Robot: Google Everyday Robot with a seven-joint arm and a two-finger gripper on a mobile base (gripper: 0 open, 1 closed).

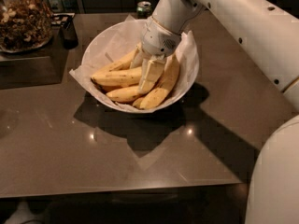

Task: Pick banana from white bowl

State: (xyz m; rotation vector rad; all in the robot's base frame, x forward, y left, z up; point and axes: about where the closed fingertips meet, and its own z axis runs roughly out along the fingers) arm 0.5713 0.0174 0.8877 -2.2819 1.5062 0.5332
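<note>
The white bowl [105,41], wide and lined with crumpled white paper, stands on the dark table and holds several yellow bananas. A thick banana with brown specks [116,77] lies across the bowl's middle. A long curved banana [166,82] lies along the right side. My gripper [148,74] reaches down into the bowl from the upper right. It sits among the bananas, over the right end of the speckled one and just left of the long one. Its tip is partly hidden by the fruit.
A glass jar of nuts [23,17] stands at the far left on a dark mat. A small dark object [68,31] sits beside it and a can [144,7] stands behind the bowl. My white arm [261,36] crosses the right side.
</note>
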